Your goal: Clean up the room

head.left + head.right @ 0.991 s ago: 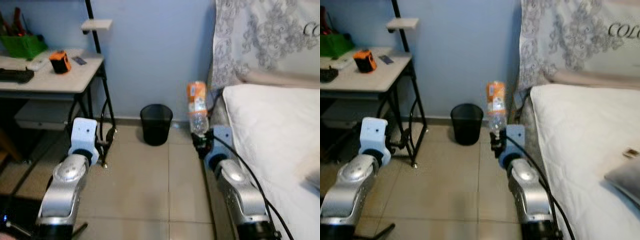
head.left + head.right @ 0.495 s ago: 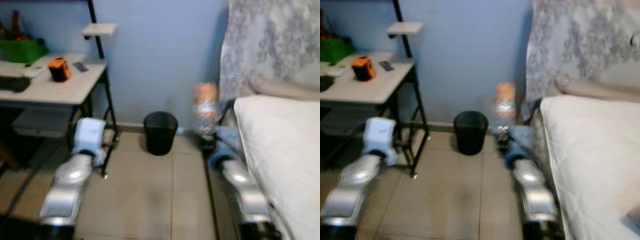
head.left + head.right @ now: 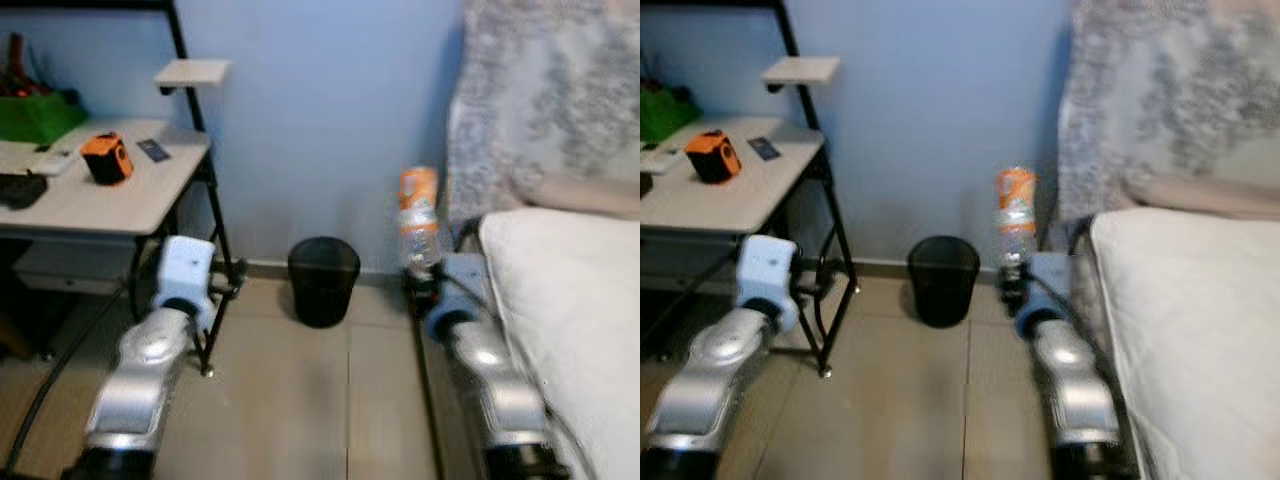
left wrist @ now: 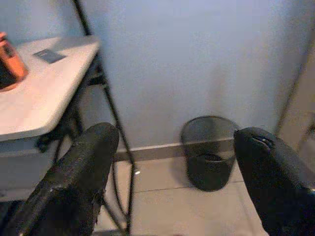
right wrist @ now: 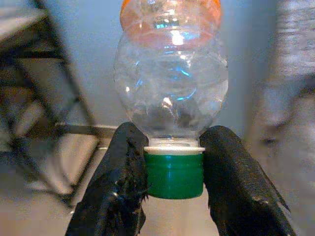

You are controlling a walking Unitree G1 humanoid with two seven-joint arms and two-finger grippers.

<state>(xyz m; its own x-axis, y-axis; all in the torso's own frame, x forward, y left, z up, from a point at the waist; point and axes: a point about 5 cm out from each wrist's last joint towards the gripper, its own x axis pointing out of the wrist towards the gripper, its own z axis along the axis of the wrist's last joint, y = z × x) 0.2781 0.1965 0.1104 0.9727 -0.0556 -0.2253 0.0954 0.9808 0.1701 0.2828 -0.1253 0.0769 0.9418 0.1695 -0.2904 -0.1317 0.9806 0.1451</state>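
Right gripper [image 5: 174,183] clamped on green cap of upside-down clear plastic bottle with orange label [image 3: 419,217], left gripper [image 4: 172,187] fingers apart, black mesh wastebasket [image 3: 323,280] far against blue wall [image 3: 320,120], white bed [image 3: 570,330] right.

Desk left, bed right

Orange gadget [image 3: 106,158] sits on the white desk [image 3: 90,205]; green basket [image 3: 35,115] far left; white bed [image 3: 570,320] right.

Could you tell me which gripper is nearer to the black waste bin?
Right gripper, shut on the bottle, is nearer to the waste bin; left gripper, open, sits farther back by the desk.
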